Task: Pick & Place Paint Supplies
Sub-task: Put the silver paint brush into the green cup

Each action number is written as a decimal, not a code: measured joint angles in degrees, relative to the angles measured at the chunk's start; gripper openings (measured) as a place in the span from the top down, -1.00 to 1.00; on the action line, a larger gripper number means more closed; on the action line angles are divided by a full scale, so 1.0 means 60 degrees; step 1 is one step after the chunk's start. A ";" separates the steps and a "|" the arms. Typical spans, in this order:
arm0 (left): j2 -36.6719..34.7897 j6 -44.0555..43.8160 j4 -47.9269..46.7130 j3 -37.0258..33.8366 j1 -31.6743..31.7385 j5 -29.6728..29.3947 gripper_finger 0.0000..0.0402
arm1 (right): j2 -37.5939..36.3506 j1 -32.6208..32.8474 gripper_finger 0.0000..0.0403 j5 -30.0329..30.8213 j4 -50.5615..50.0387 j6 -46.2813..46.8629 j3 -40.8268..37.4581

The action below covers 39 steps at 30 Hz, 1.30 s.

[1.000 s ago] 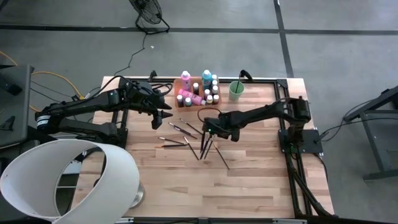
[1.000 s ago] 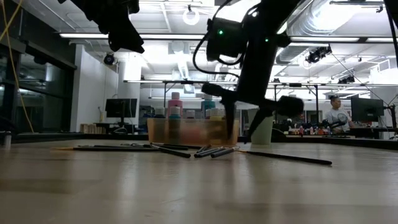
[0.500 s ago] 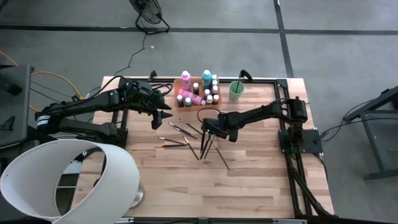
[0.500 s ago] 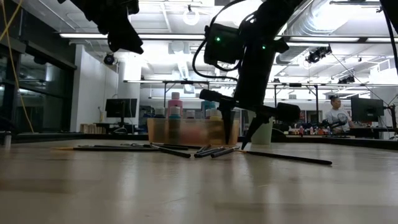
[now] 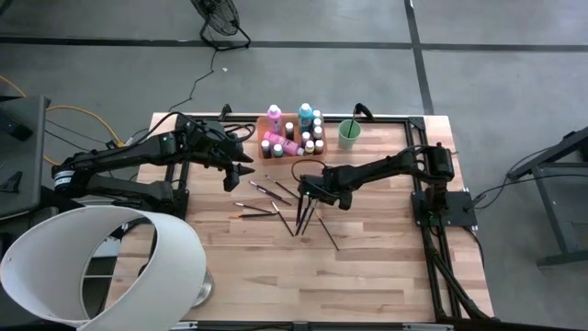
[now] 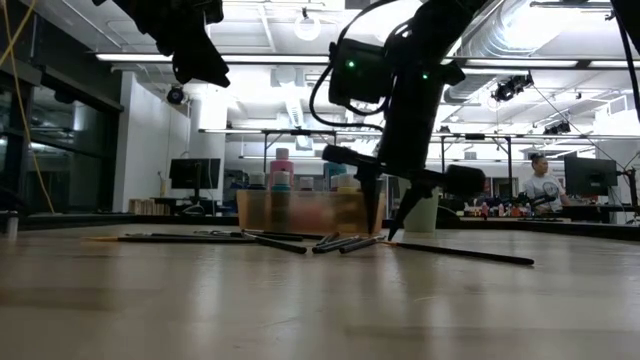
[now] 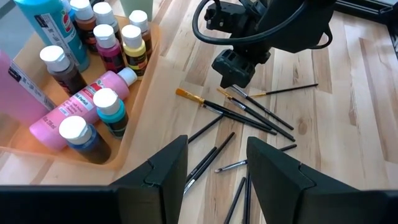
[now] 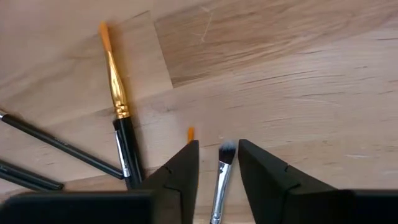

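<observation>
Several thin dark-handled paintbrushes lie scattered flat on the wooden table. Small white-capped paint bottles stand and lie in an orange tray at the far side. My right gripper points steeply down over the brushes, its tips close to the tabletop. It is open, one finger on either side of a silver-ferruled brush, with a sliver of table showing on both sides. My left gripper hangs open and raised, between the tray and the brushes, with nothing in it.
A light green cup stands right of the tray at the far edge. An orange-bristled brush lies beside my right gripper. A big white curved shade covers the near left corner. Bare wood lies toward the near edge.
My right gripper's fingers have drawn a little closer together around the silver-ferruled brush, which lies where it was.
</observation>
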 joint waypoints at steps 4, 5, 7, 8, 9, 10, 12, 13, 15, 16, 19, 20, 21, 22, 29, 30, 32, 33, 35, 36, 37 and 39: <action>0.0000 0.0000 0.0000 0.0000 -0.0003 -0.0003 0.20 | 0.0004 0.0000 0.66 -0.0051 -0.0062 -0.0026 0.0000; 0.0000 0.0000 -0.0001 0.0000 -0.0003 -0.0004 0.20 | 0.0004 0.0000 0.70 -0.0070 -0.0073 -0.0046 0.0000; 0.0000 -0.0004 0.0000 0.0000 0.0000 -0.0004 0.20 | 0.0007 0.0000 0.76 -0.0085 -0.0079 -0.0225 -0.0007; -0.0002 -0.0004 0.0000 0.0000 -0.0001 -0.0004 0.20 | 0.0007 0.0000 0.79 -0.0088 -0.0092 -0.0282 -0.0007; 0.0000 -0.0004 0.0000 0.0000 -0.0003 -0.0004 0.20 | 0.0007 0.0000 0.81 -0.0099 -0.0112 -0.0300 -0.0007; 0.0000 -0.0004 -0.0004 0.0000 0.0001 -0.0004 0.20 | 0.0007 0.0000 0.82 -0.0113 -0.0133 -0.0313 -0.0007; -0.0003 -0.0004 0.0000 0.0000 -0.0003 -0.0007 0.20 | 0.0007 0.0000 0.84 -0.0136 -0.0161 -0.0349 -0.0007; -0.0001 -0.0004 -0.0004 0.0000 0.0000 -0.0007 0.20 | 0.0007 0.0000 0.85 -0.0138 -0.0166 -0.0430 -0.0007; 0.0000 -0.0004 -0.0001 0.0000 -0.0003 -0.0007 0.20 | 0.0007 0.0000 0.87 -0.0142 -0.0174 -0.0499 -0.0007; 0.0000 -0.0004 -0.0001 0.0000 0.0000 -0.0009 0.20 | 0.0007 0.0000 0.88 -0.0142 -0.0177 -0.0501 -0.0007; 0.0000 -0.0004 -0.0001 0.0000 -0.0003 -0.0022 0.20 | 0.0007 0.0000 0.94 -0.0143 -0.0195 -0.0506 -0.0007; 0.0000 -0.0005 0.0000 0.0000 0.0000 -0.0044 0.20 | 0.0007 0.0000 0.96 -0.0142 -0.0197 -0.0520 -0.0007; 0.0000 -0.0007 0.0000 0.0000 -0.0003 -0.0044 0.20 | 0.0007 0.0000 0.97 -0.0142 -0.0190 -0.0533 -0.0007; 0.0000 -0.0004 0.0000 0.0000 0.0001 -0.0044 0.20 | 0.0007 0.0000 0.97 -0.0142 -0.0186 -0.0534 -0.0007; 0.0000 -0.0007 -0.0003 0.0000 0.0000 -0.0040 0.20 | -0.0006 0.0000 0.98 -0.0083 -0.0140 -0.0879 -0.0008; 0.0000 -0.0007 0.0000 0.0000 -0.0003 -0.0040 0.20 | -0.0028 0.0000 0.98 -0.0071 -0.0127 -0.0988 -0.0011; 0.0000 -0.0007 -0.0002 0.0000 0.0001 -0.0040 0.20 | -0.0093 -0.0007 0.98 -0.0027 -0.0082 -0.1036 -0.0012; 0.0000 -0.0007 -0.0006 0.0000 -0.0003 -0.0036 0.20 | -0.0184 -0.0007 0.98 0.0038 -0.0111 -0.1068 -0.0018; 0.0000 -0.0007 -0.0018 0.0000 0.0000 -0.0036 0.20 | -0.0437 -0.0007 0.98 0.0213 -0.0140 -0.1251 -0.0018; 0.0000 -0.0007 -0.0029 0.0000 -0.0002 -0.0036 0.20 | -0.0560 -0.0007 0.98 0.0288 -0.0142 -0.1359 -0.0018; 0.0000 -0.0007 -0.0041 0.0000 0.0000 -0.0036 0.20 | -0.0675 -0.0007 0.98 0.0380 -0.0154 -0.1478 -0.0015; 0.0000 -0.0007 -0.0040 0.0000 -0.0003 -0.0036 0.20 | -0.1003 -0.0025 0.98 0.0632 -0.0402 -0.1582 -0.0018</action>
